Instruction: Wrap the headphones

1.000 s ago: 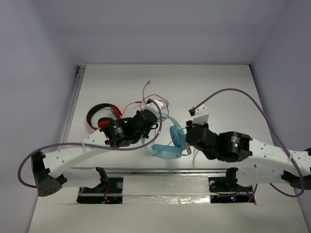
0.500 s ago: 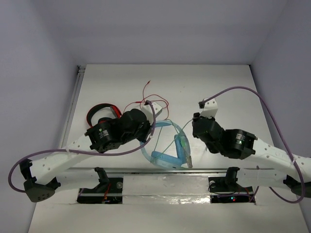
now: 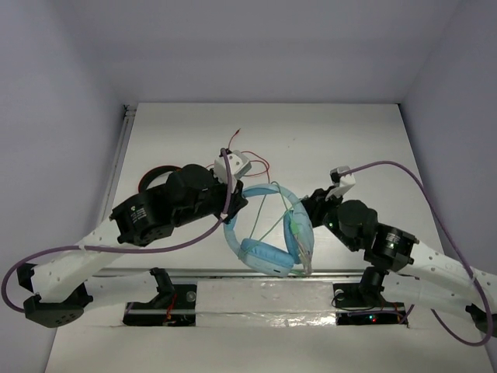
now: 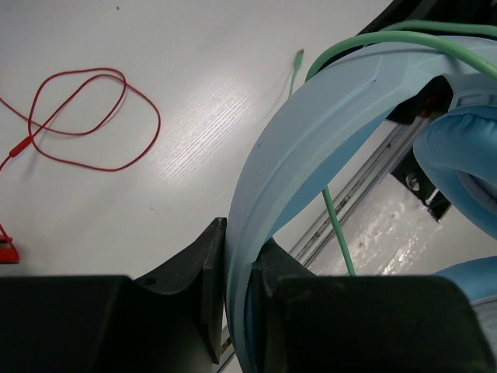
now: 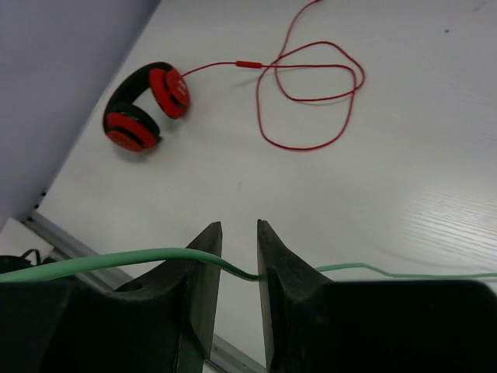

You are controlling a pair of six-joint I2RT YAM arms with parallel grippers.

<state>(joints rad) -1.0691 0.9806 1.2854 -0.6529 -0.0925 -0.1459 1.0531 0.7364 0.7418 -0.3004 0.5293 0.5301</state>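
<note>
The light blue headphones hang near the table's front edge, ear cups low and headband arching up. My left gripper is shut on the left side of the headband; in the left wrist view the gripper has its fingers pressed against both faces. The pale green cable crosses inside the band and shows in the left wrist view. My right gripper is just right of the headphones. In the right wrist view the gripper has its jaws narrowly apart, with the cable running across the gap.
Red-and-black headphones lie at the left, partly under my left arm, also in the right wrist view. Their red cable loops behind the left wrist. A metal rail runs along the front edge.
My left gripper has turned and raised the headband, so the headphones now hang with the cups downward. My right gripper has stayed just right of the headphones.
</note>
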